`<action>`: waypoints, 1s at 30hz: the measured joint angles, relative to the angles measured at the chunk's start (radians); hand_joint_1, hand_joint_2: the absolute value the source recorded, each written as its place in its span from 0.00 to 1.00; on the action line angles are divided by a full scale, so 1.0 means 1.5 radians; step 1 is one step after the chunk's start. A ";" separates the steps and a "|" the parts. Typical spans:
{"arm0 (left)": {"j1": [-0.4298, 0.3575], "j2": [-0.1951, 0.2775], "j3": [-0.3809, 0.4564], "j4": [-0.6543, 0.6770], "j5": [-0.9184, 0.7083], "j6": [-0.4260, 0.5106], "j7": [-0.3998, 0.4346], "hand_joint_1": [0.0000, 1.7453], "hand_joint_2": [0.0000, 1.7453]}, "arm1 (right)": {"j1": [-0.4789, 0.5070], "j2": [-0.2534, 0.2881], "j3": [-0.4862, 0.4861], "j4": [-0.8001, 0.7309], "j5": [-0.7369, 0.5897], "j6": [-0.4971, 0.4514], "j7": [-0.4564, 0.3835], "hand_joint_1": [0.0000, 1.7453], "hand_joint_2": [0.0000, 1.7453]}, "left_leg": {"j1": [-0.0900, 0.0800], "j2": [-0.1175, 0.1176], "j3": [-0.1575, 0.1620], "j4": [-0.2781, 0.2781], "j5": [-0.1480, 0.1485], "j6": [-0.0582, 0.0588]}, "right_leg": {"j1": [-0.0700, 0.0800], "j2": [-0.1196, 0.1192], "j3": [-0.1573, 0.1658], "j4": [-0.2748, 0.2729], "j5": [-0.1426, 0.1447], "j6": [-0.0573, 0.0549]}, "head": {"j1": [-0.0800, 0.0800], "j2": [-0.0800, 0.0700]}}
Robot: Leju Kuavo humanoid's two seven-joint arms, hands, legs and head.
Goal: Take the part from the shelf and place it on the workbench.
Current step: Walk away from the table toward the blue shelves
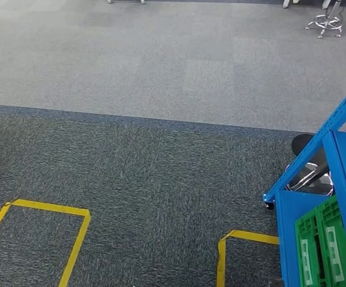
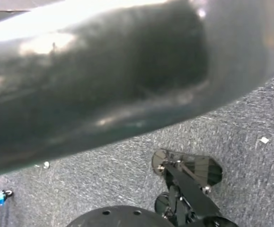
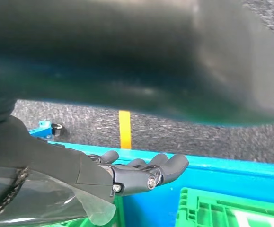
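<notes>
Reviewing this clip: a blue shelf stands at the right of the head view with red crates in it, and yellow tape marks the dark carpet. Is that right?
Not quite. The crates in the blue shelf are green, not red; the head view shows this, and the right wrist view shows green crate too. The rest holds: the shelf stands at the right, and yellow tape marks the dark carpet.

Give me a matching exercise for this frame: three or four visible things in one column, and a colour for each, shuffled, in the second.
Things:
1. shelf frame
2. crate
3. floor tape
4. right hand

Colours:
A. yellow
B. dark grey
C. blue
D. green

Pairs: 1-C, 2-D, 3-A, 4-B. The crate sits in the shelf frame at the right of the head view; the right hand hangs beside the frame with its fingers apart and holding nothing.
</notes>
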 joint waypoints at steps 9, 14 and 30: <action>0.002 0.000 0.000 0.000 0.006 0.000 0.001 0.00 0.00 | 0.000 0.000 -0.005 -0.001 0.001 0.002 -0.001 0.00 0.00 | 0.001 -0.001 -0.011 -0.022 0.070 0.006 | 0.002 0.004 0.016 0.000 -0.011 -0.002 | -0.001 0.000; 0.002 0.000 0.000 0.000 0.006 0.000 0.001 0.00 0.00 | 0.000 0.000 -0.005 -0.001 0.001 0.002 -0.001 0.00 0.00 | 0.001 -0.001 -0.006 -0.036 0.072 0.007 | 0.003 0.004 0.015 0.001 -0.012 -0.001 | -0.001 0.000; 0.001 -0.001 0.001 0.000 0.010 0.002 0.001 0.00 0.00 | 0.000 0.001 -0.010 -0.003 0.003 0.002 -0.002 0.00 0.00 | -0.003 -0.001 0.030 -0.069 0.038 0.010 | 0.002 0.000 -0.009 0.002 0.005 0.009 | 0.002 0.000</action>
